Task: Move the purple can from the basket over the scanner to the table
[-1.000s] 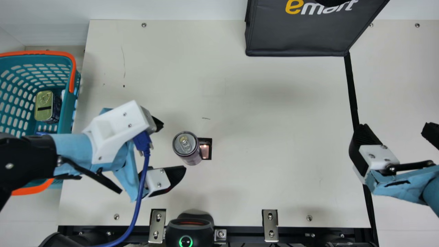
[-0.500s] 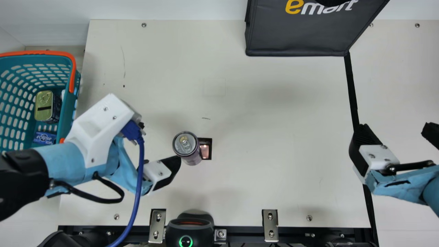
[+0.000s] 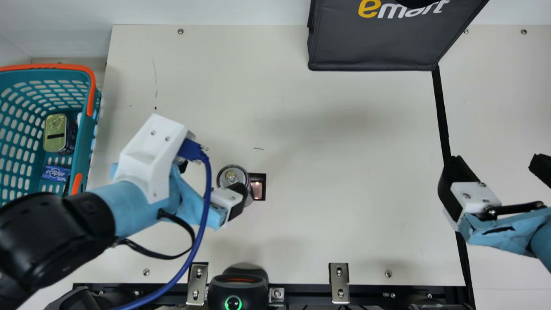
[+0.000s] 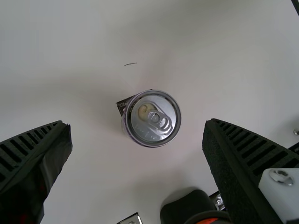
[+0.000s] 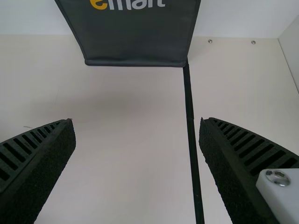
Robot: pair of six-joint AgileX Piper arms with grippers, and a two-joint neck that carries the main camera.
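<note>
Just beyond spread left fingers (image 3: 237, 208), purple can (image 4: 152, 131), upright

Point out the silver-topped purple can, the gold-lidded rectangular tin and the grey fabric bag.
Purple can (image 4: 153, 118): left wrist view, on the lid.
Rectangular tin (image 3: 54, 129): main view, on the gold lid.
Fabric bag (image 3: 374, 41): main view, on the front panel.

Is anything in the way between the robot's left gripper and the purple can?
No, nothing that I can see. In the left wrist view, the purple can shows between the left gripper's open fingers, with its whole top uncovered. In the main view, only the gripper itself covers part of it.
</note>
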